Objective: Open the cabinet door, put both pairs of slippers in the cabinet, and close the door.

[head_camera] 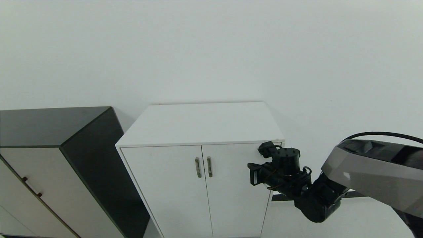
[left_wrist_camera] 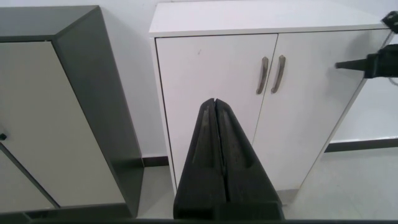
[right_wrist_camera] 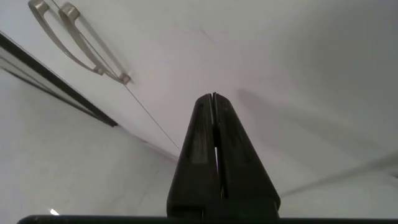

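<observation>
The cabinet [head_camera: 198,125] looks like white laminated board, smooth and matt, with only a weak sheen on its top. Its door handles [head_camera: 197,167] look like brushed metal, grey and a little shiny. The second cabinet [head_camera: 89,138] beside it has a dark, matt, smooth top and side, and a pale matt front panel. The left pincer [left_wrist_camera: 215,101] is black and dull, maybe hard plastic or rubber. The right pincer [right_wrist_camera: 213,96] looks the same, with a slight sheen. The wall [head_camera: 211,49] is smooth, matt and white.

R arm [head_camera: 363,172] extended fwd, jaws pressed together; L jaws likewise.
</observation>
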